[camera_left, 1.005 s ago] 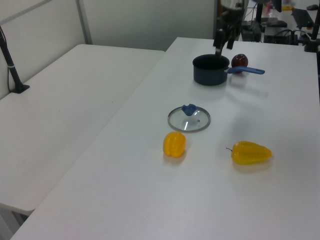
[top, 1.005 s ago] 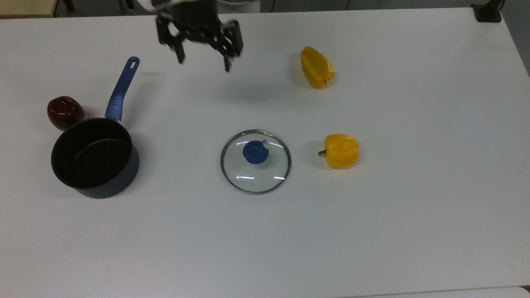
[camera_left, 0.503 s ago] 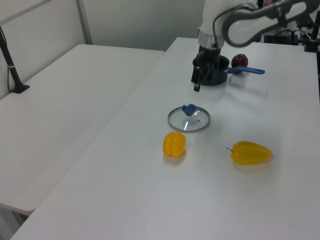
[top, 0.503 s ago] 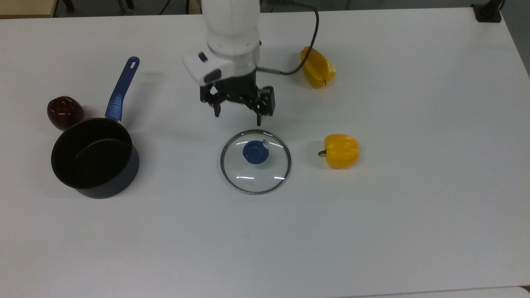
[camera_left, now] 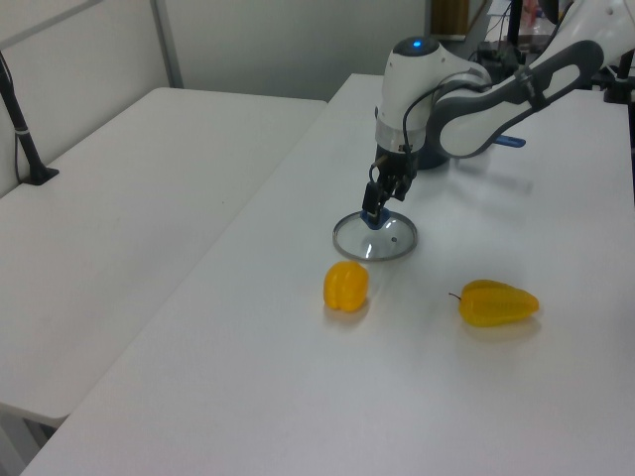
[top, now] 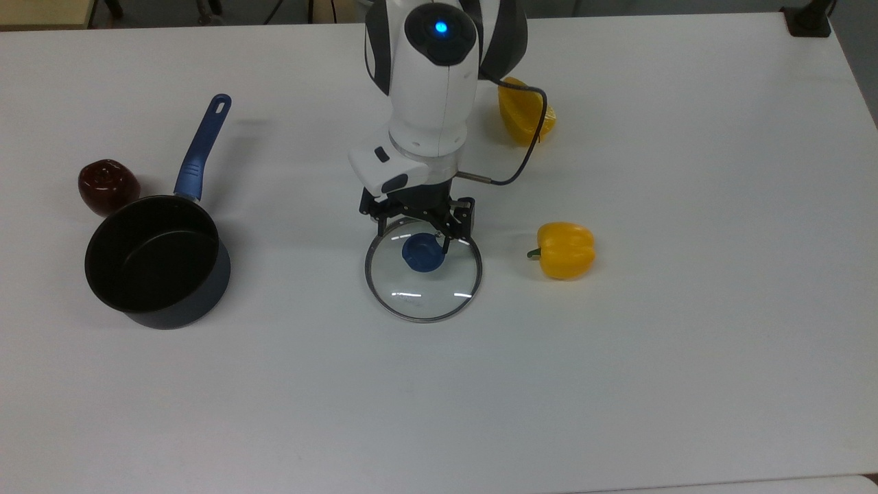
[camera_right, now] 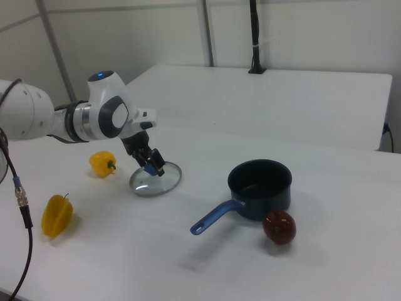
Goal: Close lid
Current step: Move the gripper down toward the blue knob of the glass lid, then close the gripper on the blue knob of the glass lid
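Gripper (top: 420,232) hovering at lid knob

Glass lid (top: 423,268) is lying flat mid-desk (top: 686,377), gripper fingers spread apart around its blue knob (top: 422,252), not yet clamping. Lid is looking stiff, slippery, breakable; knob is offering the best hold. Yellow peppers (top: 564,250) (top: 525,113) are sitting nearby; saucepan (top: 158,261) and dark red apple (top: 108,185) are waiting well apart, path open.

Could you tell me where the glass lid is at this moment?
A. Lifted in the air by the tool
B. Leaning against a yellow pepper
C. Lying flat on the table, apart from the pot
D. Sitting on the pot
C: the lid lies flat on the table, well to the top view's right of the open pot, with the tool at its blue knob.
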Controlling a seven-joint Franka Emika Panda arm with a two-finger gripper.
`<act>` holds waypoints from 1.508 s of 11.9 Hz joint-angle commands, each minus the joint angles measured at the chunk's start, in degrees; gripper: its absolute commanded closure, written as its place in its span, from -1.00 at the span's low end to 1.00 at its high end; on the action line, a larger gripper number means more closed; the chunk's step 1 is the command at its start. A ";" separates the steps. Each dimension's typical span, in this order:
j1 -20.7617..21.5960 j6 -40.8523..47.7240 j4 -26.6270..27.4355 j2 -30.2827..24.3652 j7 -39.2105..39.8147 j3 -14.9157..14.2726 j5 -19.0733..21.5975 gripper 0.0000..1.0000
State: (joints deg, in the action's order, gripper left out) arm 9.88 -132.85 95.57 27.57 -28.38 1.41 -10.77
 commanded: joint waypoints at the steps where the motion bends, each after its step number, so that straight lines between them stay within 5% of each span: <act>1: 0.76 -2.15 -1.00 1.35 -2.29 -0.62 -1.53 -1.00; 16: 2.08 0.84 -4.17 3.10 -4.23 -0.54 -2.33 -1.00; 18: 2.16 0.75 -4.17 3.19 -4.23 -0.62 -2.50 -0.73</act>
State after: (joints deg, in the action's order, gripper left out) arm 11.19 -133.16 91.75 30.63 -30.85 1.37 -11.85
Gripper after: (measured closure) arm 0.013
